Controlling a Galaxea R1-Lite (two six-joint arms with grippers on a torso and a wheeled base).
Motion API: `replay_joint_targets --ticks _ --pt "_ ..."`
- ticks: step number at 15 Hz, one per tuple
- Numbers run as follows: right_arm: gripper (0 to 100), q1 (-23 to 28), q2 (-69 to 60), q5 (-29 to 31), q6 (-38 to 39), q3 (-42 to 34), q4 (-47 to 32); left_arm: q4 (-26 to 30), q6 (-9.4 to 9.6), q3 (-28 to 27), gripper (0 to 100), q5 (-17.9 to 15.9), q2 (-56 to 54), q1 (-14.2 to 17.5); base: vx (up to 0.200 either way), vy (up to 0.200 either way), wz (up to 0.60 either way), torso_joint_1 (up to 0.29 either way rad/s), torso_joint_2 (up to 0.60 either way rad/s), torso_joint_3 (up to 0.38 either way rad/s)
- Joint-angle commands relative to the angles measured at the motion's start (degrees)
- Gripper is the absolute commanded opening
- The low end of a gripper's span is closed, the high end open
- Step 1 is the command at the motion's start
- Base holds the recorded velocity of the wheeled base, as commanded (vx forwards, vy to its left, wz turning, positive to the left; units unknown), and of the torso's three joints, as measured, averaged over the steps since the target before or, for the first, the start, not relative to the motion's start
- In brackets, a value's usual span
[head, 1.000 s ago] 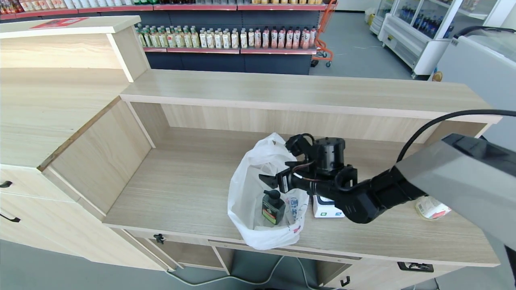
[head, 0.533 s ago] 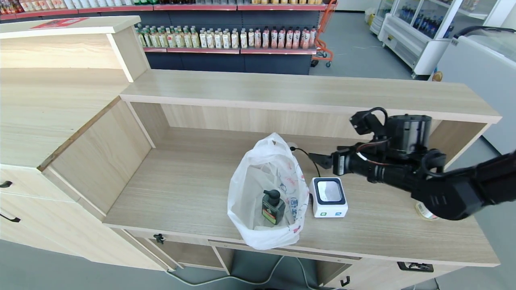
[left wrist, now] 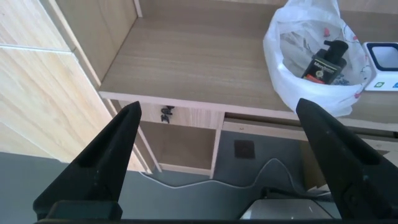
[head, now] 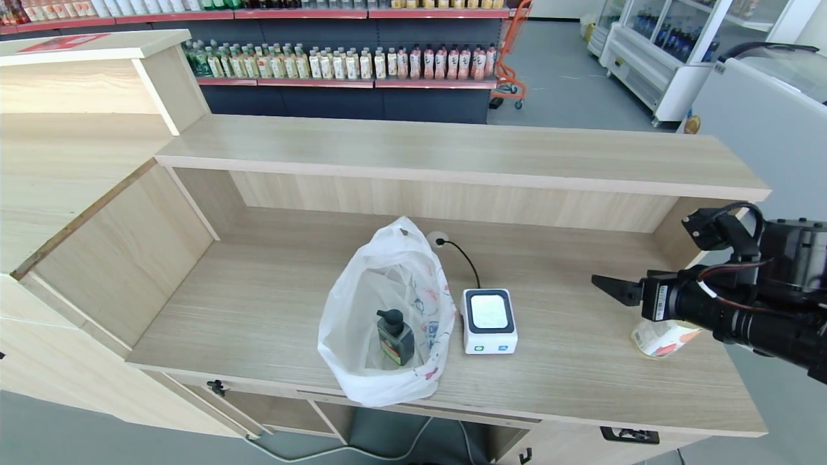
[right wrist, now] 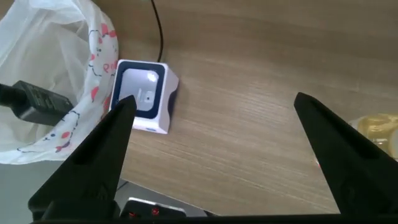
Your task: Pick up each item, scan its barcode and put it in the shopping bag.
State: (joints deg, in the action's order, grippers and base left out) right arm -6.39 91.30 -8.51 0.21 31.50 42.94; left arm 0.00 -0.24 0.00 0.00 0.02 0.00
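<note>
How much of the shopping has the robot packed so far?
One thing looks done: the dark pump bottle stands inside the shopping bag. Nothing is in hand now: the right gripper is open and empty, near the right end of the counter. One packaged item lies there, so it is left to pick up, scan at the scanner and bag.
</note>
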Motion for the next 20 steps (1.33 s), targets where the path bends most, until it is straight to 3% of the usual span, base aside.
replay_joint_targets --ticks 1,3,7,12,15,20 --pt "100 0.1 -1.9 0.0 0.0 -1.7 0.1 0.0 -0.02 0.0 100 0.0 0.1 0.0 0.000 -0.200 0.00 0.007 0.00 0.002" --pt "100 -0.3 -3.4 0.0 -0.2 -4.6 0.1 0.0 0.07 0.0 100 0.0 0.1 0.0 0.000 -0.200 0.00 0.005 0.00 0.002" --pt "100 -0.4 -5.4 -0.1 -0.3 -9.1 0.3 0.0 0.07 0.0 100 0.0 0.1 0.0 0.000 0.000 0.00 0.000 0.00 0.000" --pt "100 -0.4 -6.7 0.0 -0.3 -12.3 0.4 0.0 0.07 0.0 100 0.0 0.0 0.0 -0.200 0.000 0.00 0.002 0.00 0.000" --pt "100 0.1 -6.2 0.2 -0.3 -13.0 0.4 -0.1 -0.02 0.0 100 0.0 0.1 0.0 0.000 0.000 0.00 0.000 0.00 0.000" --pt "100 5.0 -2.7 8.2 -2.8 -13.7 0.3 0.0 0.07 0.0 100 0.0 0.1 0.0 0.000 -0.200 0.00 0.012 0.00 0.001"
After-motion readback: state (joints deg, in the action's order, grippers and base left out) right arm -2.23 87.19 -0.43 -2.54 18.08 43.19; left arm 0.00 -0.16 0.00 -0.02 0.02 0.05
